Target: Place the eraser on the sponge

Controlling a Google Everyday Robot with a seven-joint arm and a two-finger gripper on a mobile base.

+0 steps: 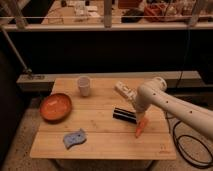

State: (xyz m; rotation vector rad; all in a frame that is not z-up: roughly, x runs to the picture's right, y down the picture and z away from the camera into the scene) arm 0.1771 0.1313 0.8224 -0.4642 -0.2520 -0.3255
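Observation:
The black eraser (124,115) lies flat on the wooden table (105,142), right of centre. The blue sponge (74,138) sits near the front left edge, well away from the eraser. My white arm reaches in from the right and bends down to the table. The gripper (137,115) hangs low at the eraser's right end, close to it or touching it. Whether it holds the eraser does not show.
An orange bowl (55,106) rests at the table's left. A white cup (84,85) stands at the back. A white packet (125,91) lies behind the eraser, and an orange carrot-like object (141,126) just below the gripper. A black cable (192,150) loops on the floor at right.

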